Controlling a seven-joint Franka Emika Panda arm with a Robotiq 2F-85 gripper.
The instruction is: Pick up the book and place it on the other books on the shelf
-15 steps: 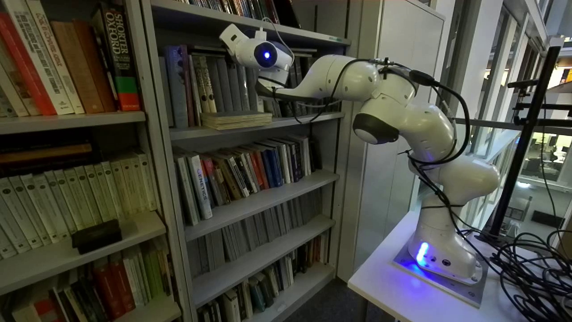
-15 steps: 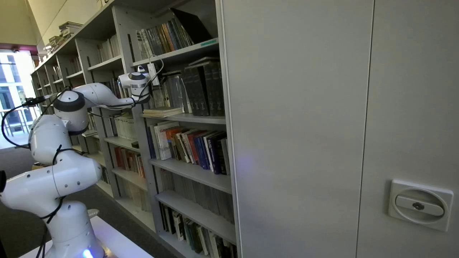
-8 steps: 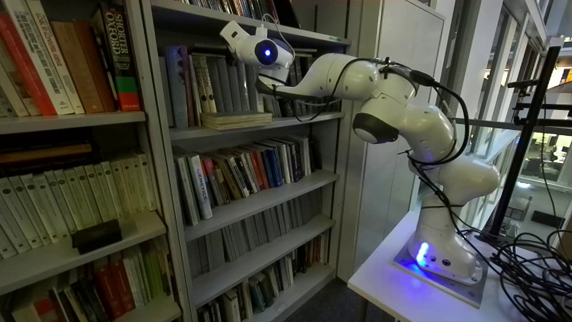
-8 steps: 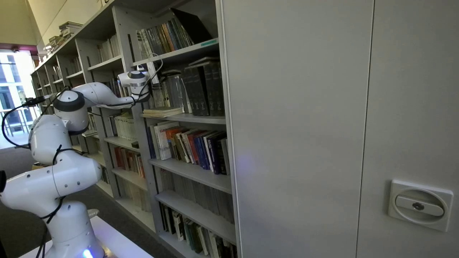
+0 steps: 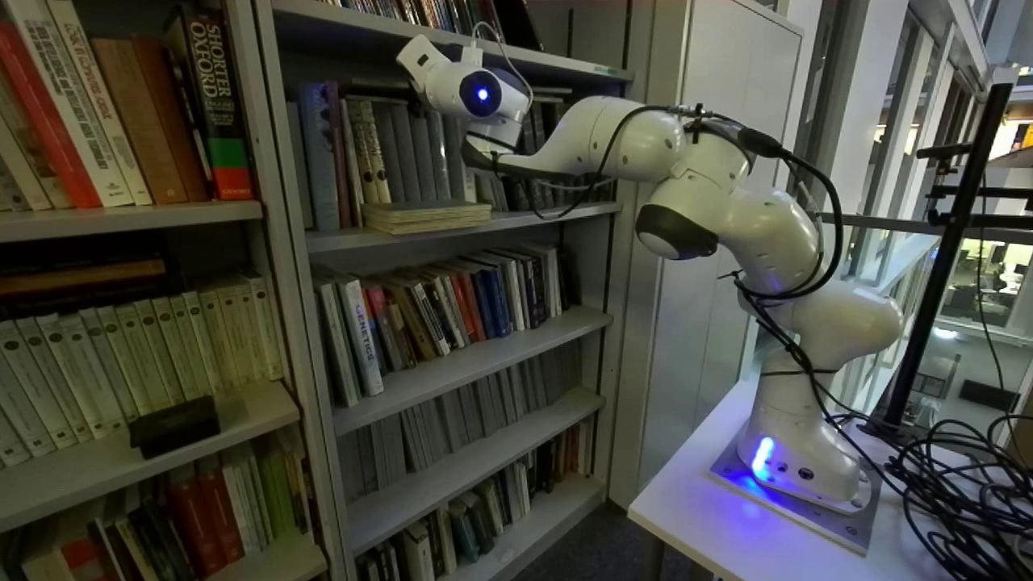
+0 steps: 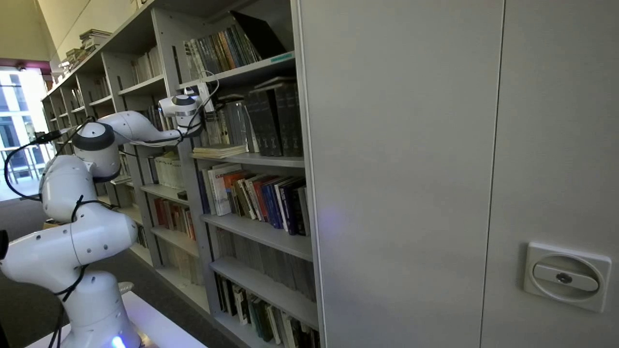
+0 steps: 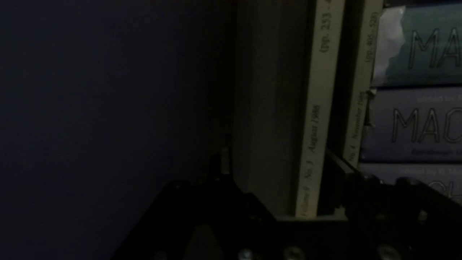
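At the shelf [image 5: 512,221], in both exterior views, the arm's wrist [image 5: 483,95] partly hides the upright volumes [image 5: 407,157]. In the wrist view, the tool [image 7: 282,161] stands spread around an August 1986 journal issue [image 7: 318,108], likely the book, beside the November issue [image 7: 361,83]. Let it settle squarely, then back straight out.
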